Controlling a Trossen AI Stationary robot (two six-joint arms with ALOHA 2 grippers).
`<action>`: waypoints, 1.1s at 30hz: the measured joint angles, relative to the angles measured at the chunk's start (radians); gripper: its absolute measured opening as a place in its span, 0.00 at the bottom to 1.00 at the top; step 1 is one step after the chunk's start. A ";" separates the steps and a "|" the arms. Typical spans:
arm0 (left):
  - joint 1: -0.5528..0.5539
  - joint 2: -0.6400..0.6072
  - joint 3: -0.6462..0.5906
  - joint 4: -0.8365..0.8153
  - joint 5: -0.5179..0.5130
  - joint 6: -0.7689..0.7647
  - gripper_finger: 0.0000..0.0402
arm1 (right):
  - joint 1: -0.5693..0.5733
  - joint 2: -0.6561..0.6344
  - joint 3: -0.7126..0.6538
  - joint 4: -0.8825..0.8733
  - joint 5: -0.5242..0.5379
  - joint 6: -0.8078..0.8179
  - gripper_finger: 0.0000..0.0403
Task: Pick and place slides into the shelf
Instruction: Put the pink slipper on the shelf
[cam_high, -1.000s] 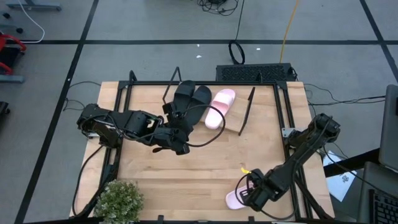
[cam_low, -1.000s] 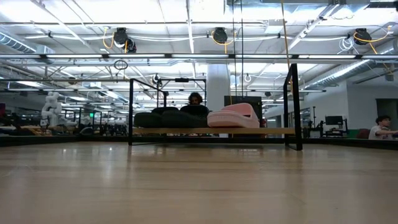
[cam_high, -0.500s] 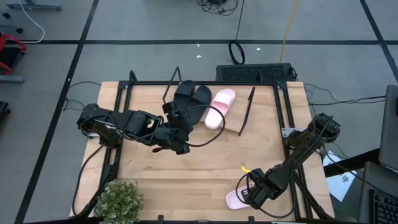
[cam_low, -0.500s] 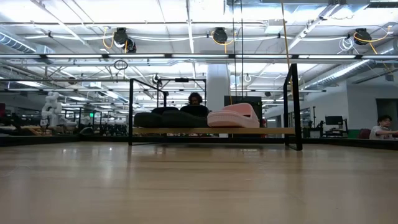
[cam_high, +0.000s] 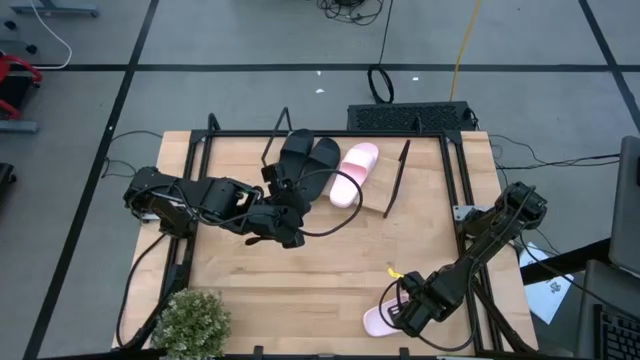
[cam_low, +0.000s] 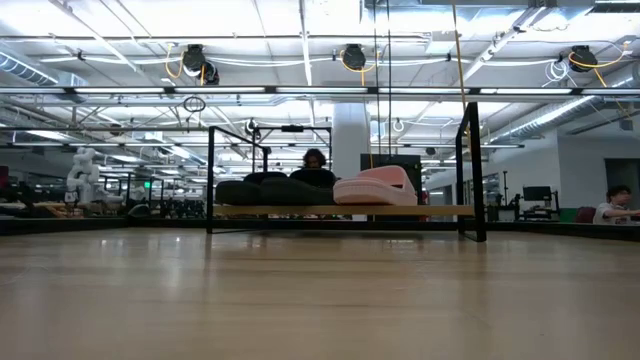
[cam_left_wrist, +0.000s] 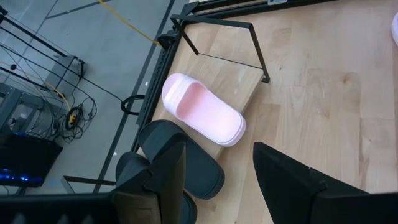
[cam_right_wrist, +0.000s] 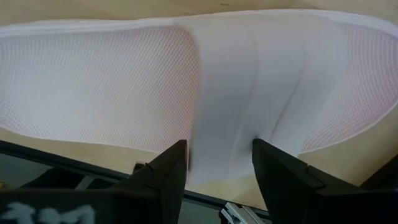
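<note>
While right pincer (cam_right_wrist: 214, 165) open, pink slide (cam_right_wrist: 249, 93) directly ahead.

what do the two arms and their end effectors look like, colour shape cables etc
Both arms are dark, nearly black, with jointed segments and black cables looping beside them. The left end effector and the right end effector each end in two broad, flat, matte dark fingers. A small yellow tag sits near the right arm.
</note>
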 joint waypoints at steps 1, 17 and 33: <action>0.000 0.000 0.000 0.000 0.000 0.000 0.47 | 0.000 0.000 0.000 0.000 0.000 0.006 0.43; 0.000 0.000 0.000 0.000 -0.001 0.000 0.47 | -0.007 0.000 0.000 0.053 0.000 0.021 0.43; 0.000 0.000 0.000 0.000 -0.002 0.008 0.47 | -0.041 0.000 -0.035 0.019 -0.073 0.048 0.39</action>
